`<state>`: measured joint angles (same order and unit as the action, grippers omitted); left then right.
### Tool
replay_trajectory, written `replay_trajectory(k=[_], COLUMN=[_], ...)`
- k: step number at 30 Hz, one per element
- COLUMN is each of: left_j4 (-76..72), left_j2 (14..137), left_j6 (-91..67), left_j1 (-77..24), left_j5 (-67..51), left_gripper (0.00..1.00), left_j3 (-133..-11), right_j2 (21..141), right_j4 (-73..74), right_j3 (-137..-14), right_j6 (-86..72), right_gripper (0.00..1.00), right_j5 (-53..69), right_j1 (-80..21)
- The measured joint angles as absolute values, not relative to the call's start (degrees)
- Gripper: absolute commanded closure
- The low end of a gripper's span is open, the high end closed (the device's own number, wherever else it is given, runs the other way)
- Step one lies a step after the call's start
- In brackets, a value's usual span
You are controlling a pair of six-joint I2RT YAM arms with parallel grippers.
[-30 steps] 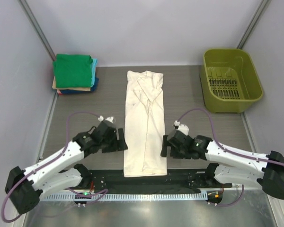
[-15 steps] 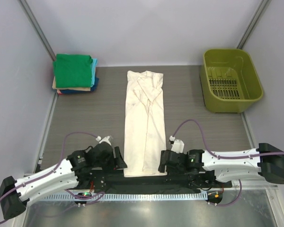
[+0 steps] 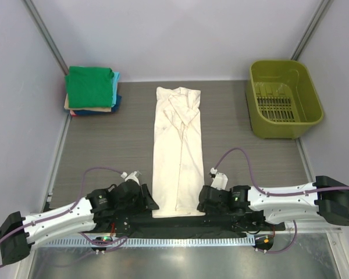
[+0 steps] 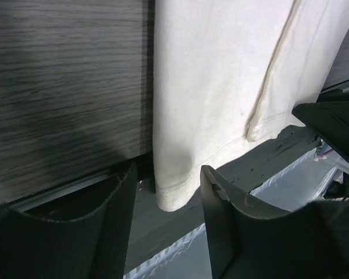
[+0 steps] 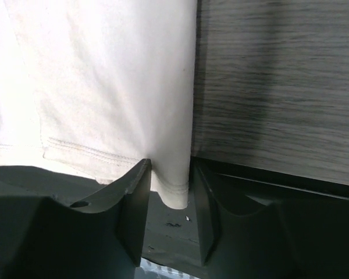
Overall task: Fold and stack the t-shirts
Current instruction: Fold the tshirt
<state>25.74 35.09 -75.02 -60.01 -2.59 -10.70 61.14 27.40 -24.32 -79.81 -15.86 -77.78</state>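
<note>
1. Cream t-shirt [image 3: 177,151]: flat on the bench [image 3: 104,151], folded lengthwise into a long strip. Long axis running straight away from the arm bases, collar at the far end, hem at the near edge.
2. Left gripper [image 3: 145,200] at the near-left hem corner, right gripper [image 3: 203,200] at the near-right one. One corner each and equally close, so no nearer arm to pick here.
3. Left gripper, going by its wrist view: fingers [image 4: 119,221] apart and straddling the corner, with a visible gap on both sides of the cloth. Not pinching yet.
4. Right gripper: fingers [image 5: 134,203] tight against both sides of its corner. Can't tell whether actually clamped or just flanking.
5. Looks like the grab-the-hem stage. Probably next: lift and carry toward the collar, halving the strip. Needs both corners travelling together along that long axis, otherwise a skewed fold.
6. Stack of folded shirts [image 3: 90,87] at the far left, well apart from the strip. Olive basket [image 3: 285,99] far right, not in play.
</note>
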Motion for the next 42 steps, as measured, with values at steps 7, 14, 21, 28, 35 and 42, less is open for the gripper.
replay_trajectory(k=[7, 14, 21, 28, 35, 42], left_j4=[22.0, 28.5, 38.4, 40.9, 35.8, 29.2], left_j2=[38.9, 38.2, 41.7, 50.7, 65.1, 80.3], left_j6=[-76.6, -76.1, -71.4, -59.5, -50.0, -45.7], left_j1=[-62.5, -63.8, -63.7, -50.7, -32.8, -25.6], left_j5=[-2.7, -0.1, 8.8, 10.7, 1.3, -6.7], left_gripper=[1.0, 1.0, 1.0, 1.0, 1.0, 1.0], left_j3=[-10.6, -18.2, -36.1, -48.9, -56.1, -61.7], right_j2=[59.8, 54.2, 50.5, 60.0, 74.5, 86.6], right_j4=[25.8, 30.6, 36.2, 38.4, 37.8, 36.5], right_j3=[-22.2, -24.1, -36.2, -48.7, -62.4, -69.9], right_j6=[-81.3, -81.6, -75.1, -60.4, -47.9, -40.8], right_gripper=[0.99, 0.99, 0.99, 0.99, 0.99, 0.99], right_j5=[-16.3, -16.7, -17.2, -14.8, -10.7, -6.8], right_j1=[-77.8, -77.9, -68.3, -49.5, -37.4, -30.7])
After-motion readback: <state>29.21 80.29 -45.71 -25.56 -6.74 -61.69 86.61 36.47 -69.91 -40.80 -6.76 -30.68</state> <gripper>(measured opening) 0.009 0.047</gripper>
